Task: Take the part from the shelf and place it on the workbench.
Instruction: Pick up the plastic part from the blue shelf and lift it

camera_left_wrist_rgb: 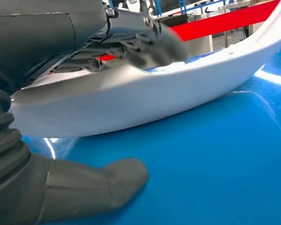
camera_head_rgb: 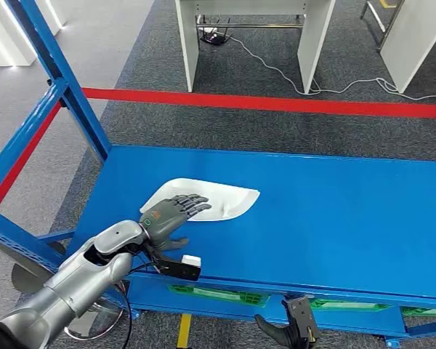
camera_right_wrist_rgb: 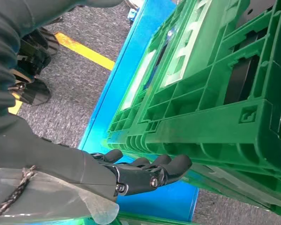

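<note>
The part is a flat white curved panel [camera_head_rgb: 229, 198] lying on the blue shelf deck [camera_head_rgb: 336, 218], left of its middle. My left hand [camera_head_rgb: 169, 218] reaches over the panel's near left end, its fingers [camera_left_wrist_rgb: 146, 44] stretched across the top face. The thumb [camera_left_wrist_rgb: 96, 185] lies on the blue deck beside the panel's edge [camera_left_wrist_rgb: 150, 98], with a gap between them, so nothing is gripped. My right hand [camera_head_rgb: 293, 327] hangs below the shelf's front edge. Its fingers [camera_right_wrist_rgb: 150, 174] are loosely extended next to a green crate [camera_right_wrist_rgb: 210, 93] and hold nothing.
Blue shelf uprights [camera_head_rgb: 62, 80] rise at the left. Green crates [camera_head_rgb: 216, 294] sit on the level under the deck. Beyond the shelf are grey carpet, a red floor line [camera_head_rgb: 270, 103], white table legs [camera_head_rgb: 315, 43] and cables. Yellow tape [camera_head_rgb: 184, 331] marks the floor by my feet.
</note>
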You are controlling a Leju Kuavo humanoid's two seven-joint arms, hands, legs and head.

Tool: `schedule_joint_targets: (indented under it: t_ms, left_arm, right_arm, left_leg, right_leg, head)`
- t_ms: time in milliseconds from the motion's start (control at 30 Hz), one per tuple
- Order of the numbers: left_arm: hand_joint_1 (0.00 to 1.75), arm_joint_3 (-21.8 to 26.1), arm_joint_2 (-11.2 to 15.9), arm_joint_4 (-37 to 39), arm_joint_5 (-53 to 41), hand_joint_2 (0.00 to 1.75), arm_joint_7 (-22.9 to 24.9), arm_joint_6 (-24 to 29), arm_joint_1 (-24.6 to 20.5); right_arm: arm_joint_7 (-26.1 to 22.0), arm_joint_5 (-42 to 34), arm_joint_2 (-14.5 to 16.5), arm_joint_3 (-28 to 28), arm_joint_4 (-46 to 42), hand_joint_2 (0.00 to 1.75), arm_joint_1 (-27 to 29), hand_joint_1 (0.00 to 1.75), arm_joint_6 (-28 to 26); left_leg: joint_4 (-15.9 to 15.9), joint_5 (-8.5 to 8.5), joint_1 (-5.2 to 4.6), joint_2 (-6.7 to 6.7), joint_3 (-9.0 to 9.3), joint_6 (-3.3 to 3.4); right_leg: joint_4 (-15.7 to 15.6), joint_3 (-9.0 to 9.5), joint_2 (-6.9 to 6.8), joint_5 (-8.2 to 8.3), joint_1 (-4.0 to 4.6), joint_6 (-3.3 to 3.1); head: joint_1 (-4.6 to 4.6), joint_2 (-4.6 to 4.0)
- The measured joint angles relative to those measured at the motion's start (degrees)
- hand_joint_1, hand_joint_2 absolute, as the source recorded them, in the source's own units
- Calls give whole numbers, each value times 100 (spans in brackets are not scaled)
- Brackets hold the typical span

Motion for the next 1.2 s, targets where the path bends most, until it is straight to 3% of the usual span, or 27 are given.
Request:
schedule_joint_targets:
  t_ms: [133,233,300,367,567,667,700,800,833,933,967,1000,1033,1100,1133,1200]
  left_arm:
    - [175,2,-28,13,22,175,-14,-3,-34]
    - [175,3,-48,34,33,175,-19,-3,-37]
    - [175,8,-69,42,37,175,-21,0,-52]
    - [175,10,-85,44,39,175,-22,4,-62]
    - [175,10,-89,44,40,175,-25,5,-64]
    - [175,9,-106,45,43,175,-33,2,-63]
    - [175,8,-120,45,45,175,-39,-6,-66]
    - [175,21,-74,49,137,175,-52,-144,-132]
    - [175,26,-36,51,170,175,-54,-191,-153]
    - [175,27,50,72,209,175,-62,-227,-137]
    - [175,27,76,83,231,175,-70,-243,-128]
    - [175,27,99,90,261,175,-84,-271,-126]
    - [175,27,116,94,294,175,-98,-308,-132]
    - [175,27,146,94,389,175,-141,-430,-166]
    - [175,26,164,94,458,175,-175,-522,-193]
    - [175,23,222,94,652,175,-278,-759,-256]
  right_arm:
    - [0,-1,5,-1,8,175,-20,0,-2]
    - [0,-6,3,-11,19,175,-36,0,-9]
    - [0,-9,0,-17,24,175,-48,0,-11]
    - [0,-10,-1,-19,28,175,-54,0,-11]
    - [0,-11,-1,-20,28,175,-55,0,-11]
    - [0,-11,-3,-20,36,175,-52,0,-11]
    - [0,-8,-3,-19,42,175,-45,0,-11]
    - [0,-6,-1,-5,60,175,-19,0,-14]
    - [0,-11,1,-1,63,175,-19,0,-16]
    - [0,-17,0,0,65,175,-28,0,-22]
    - [0,-17,-1,-1,65,175,-28,0,-23]
    - [0,-17,-2,-1,66,175,-29,0,-24]
    - [0,-17,-2,-2,66,175,-32,0,-25]
    - [0,-17,-3,-3,65,175,-45,0,-26]
    - [0,-17,-3,-4,65,175,-54,0,-26]
    - [0,-14,-3,-5,65,175,-71,0,-28]
  left_leg:
    - [-663,129,-46,-1,286,75]
    - [-724,165,-39,-8,292,149]
    - [-767,199,-10,0,310,207]
    - [-768,200,-9,3,308,228]
    - [-768,199,-10,4,307,231]
    - [-765,190,-12,10,310,239]
    - [-755,172,-7,8,323,225]
    - [-610,38,-6,-2,302,33]
    - [-434,-76,-8,-1,224,-27]
    - [646,-591,6,1,-255,-81]
    - [895,-655,7,1,-366,-84]
    - [910,-594,7,1,-370,-80]
    - [704,-434,7,1,-270,-68]
    - [-69,-51,1,7,102,-27]
    - [-398,58,-7,6,254,-4]
    - [-680,94,-30,2,366,39]
  right_leg:
    - [4,-28,0,14,17,78]
    - [4,-60,0,0,10,185]
    - [270,-205,-2,-181,10,234]
    - [556,-336,-5,-350,9,254]
    - [677,-393,-5,-408,7,259]
    - [1337,-713,-5,-629,6,282]
    - [1189,-644,-6,-489,-1,291]
    - [34,-41,-17,31,-14,117]
    - [-19,2,-25,6,-12,42]
    - [-24,-1,-43,8,-15,-11]
    - [-24,-2,-44,9,-14,-14]
    - [-22,1,-44,10,-14,-14]
    - [-20,8,-44,11,-14,-12]
    - [-13,25,-41,12,-6,8]
    - [-8,24,-37,15,3,30]
    - [-13,12,-30,34,15,98]
  head:
    - [7,0]
    - [10,0]
    - [29,0]
    - [47,0]
    - [49,0]
    - [42,0]
    - [42,0]
    - [35,0]
    - [27,0]
    - [13,0]
    - [12,0]
    - [12,0]
    - [12,0]
    - [14,0]
    - [15,0]
    - [20,0]
